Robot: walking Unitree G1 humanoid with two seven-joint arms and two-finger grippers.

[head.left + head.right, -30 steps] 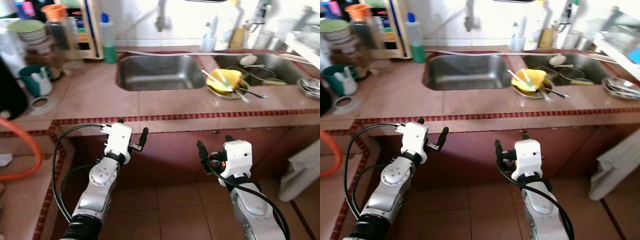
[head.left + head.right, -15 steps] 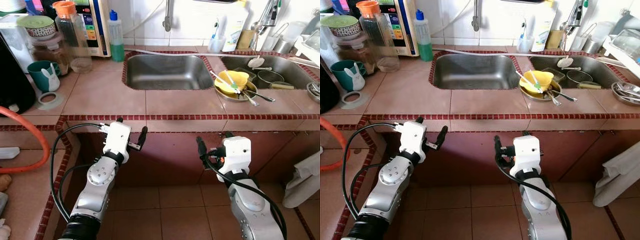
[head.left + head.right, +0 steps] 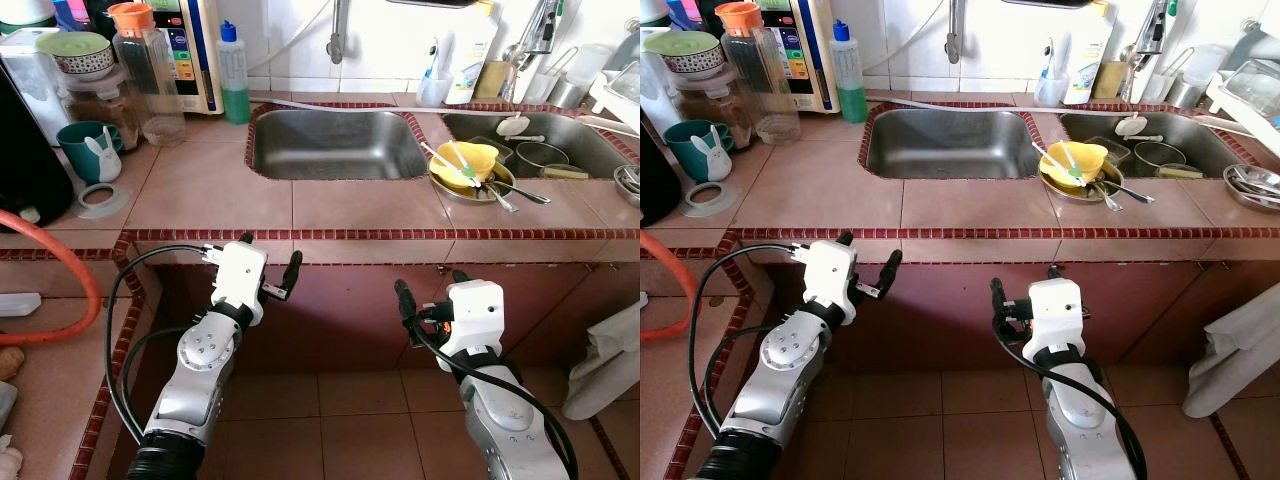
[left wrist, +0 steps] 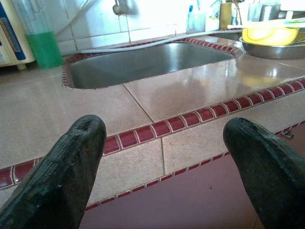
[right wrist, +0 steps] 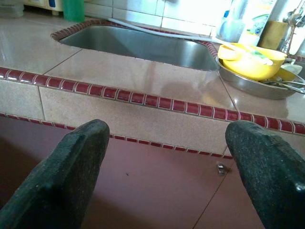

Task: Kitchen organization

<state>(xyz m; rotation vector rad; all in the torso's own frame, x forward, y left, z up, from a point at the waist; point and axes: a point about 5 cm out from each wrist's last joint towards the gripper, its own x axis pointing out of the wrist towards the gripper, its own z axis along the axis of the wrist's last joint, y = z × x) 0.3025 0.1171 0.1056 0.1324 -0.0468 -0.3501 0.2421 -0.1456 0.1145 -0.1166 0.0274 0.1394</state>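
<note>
Both grippers are held still in front of the bench edge; left gripper and right gripper fingers apart, empty. Yellow bowl rests on metal plate between the sinks: probably light, rigid, slippery; grip its rim.

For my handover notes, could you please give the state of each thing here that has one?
Left gripper: jaws open, empty.
Right gripper: jaws open, empty.
Left sink: empty.
Right sink: holds dishes.
Yellow bowl: on metal plate, utensils inside.
Green bottle: upright, capped.
</note>
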